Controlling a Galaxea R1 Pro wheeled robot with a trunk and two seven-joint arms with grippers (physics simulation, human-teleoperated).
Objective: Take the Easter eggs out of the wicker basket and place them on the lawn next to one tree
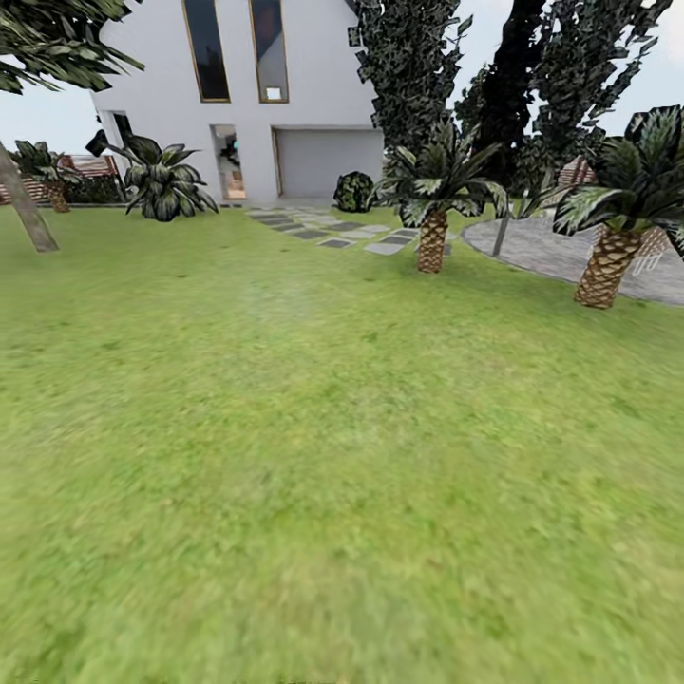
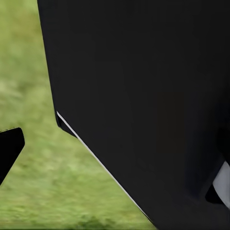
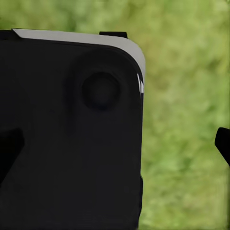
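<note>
The lawn spreads across the head view, short mottled green grass running from the near edge up to the white house at the back of the garden. Its near part is smeared and soft, so no detail of the grass can be made out there. At the far left edge a leaning grey-brown trunk of the tree rises from the grass, its crown cut off by the top corner. Two short palms with scaly trunks stand at the right: one near the stepping stones, the other beside a grey paved patch, its fronds clipped by the frame's edge. Dark ragged-leaved trees rise behind them.

In the left wrist view a large black body of the robot blocks most of the frame, with blurred grass beyond it. A dark tip of the left jaws pokes in at the edge; its partner is cut off, so I cannot tell whether they are apart or together.

In the right wrist view another black panel with a pale rim covers much of the frame. A dark sliver of the right jaws shows at the edge over blurred grass; their state cannot be told either.
</note>
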